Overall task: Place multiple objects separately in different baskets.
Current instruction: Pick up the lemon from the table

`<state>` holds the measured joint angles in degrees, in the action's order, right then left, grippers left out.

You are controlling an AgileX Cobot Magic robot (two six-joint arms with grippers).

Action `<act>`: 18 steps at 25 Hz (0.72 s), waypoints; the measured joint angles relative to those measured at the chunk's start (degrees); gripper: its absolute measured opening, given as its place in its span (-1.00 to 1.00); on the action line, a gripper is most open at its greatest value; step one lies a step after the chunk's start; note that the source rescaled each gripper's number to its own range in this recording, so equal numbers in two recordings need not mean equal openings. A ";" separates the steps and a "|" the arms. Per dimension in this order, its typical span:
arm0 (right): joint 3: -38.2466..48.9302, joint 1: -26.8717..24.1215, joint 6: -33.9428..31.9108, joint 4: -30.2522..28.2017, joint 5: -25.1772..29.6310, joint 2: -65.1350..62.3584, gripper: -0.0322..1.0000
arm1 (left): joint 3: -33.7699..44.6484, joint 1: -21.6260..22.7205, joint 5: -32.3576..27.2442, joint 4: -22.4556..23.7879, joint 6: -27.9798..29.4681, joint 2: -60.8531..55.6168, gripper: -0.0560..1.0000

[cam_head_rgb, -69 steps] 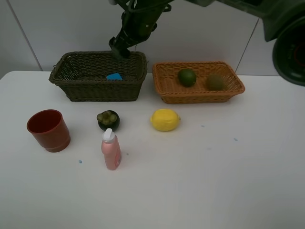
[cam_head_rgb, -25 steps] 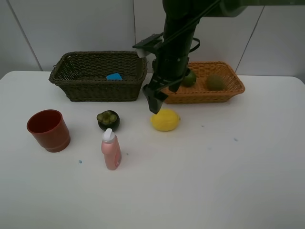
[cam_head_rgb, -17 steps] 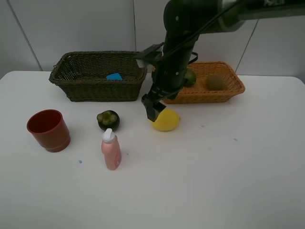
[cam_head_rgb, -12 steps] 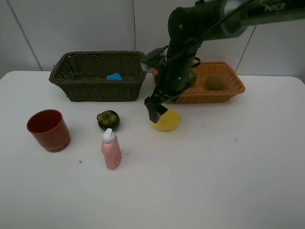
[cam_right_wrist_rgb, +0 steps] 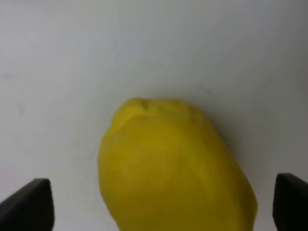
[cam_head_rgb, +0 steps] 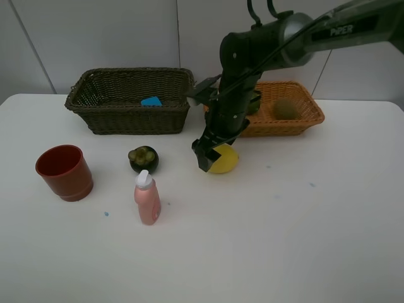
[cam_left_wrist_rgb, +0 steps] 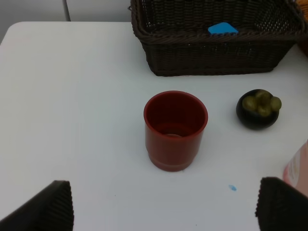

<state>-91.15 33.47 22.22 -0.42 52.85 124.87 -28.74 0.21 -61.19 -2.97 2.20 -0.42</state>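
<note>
Straddling the lemon [cam_right_wrist_rgb: 168, 163] with the right fingertips [cam_right_wrist_rgb: 28, 206] spread wide, one on each side, not yet pinching. Hanging the right gripper [cam_head_rgb: 209, 156] low over the fruit, arm slanting back across the left end of the orange basket [cam_head_rgb: 314, 118]. Finding the lemon on the table [cam_head_rgb: 284, 240], just near of that basket and right of the mangosteen [cam_head_rgb: 143, 158].

Having come down in the last second from above and left of the lemon to around it; before that, reaching over the dark basket [cam_head_rgb: 129, 117]. Probably setting up a grasp, then a short carry far-right to join the kiwi [cam_head_rgb: 286, 108].

Keeping the left gripper [cam_left_wrist_rgb: 166, 204] opened wide too, empty, facing the red cup [cam_left_wrist_rgb: 175, 130].

Seeing no shift elsewhere: blue eraser [cam_head_rgb: 151, 101] in the dark basket, pink bottle [cam_head_rgb: 147, 199] upright near of the mangosteen. Losing sight of most of the lime behind the arm.
</note>
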 joint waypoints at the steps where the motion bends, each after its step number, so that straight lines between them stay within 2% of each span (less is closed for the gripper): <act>1: 0.00 0.00 0.00 0.00 -0.28 0.14 0.99 | 0.00 0.00 0.00 0.00 0.00 0.00 0.96; 18: 0.00 -1.74 0.00 0.07 -2.01 3.47 0.99 | 0.00 0.00 0.00 0.00 0.00 0.00 0.96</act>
<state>-91.15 31.73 22.22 -0.35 50.85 128.34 -28.74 0.21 -61.19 -2.97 2.20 -0.42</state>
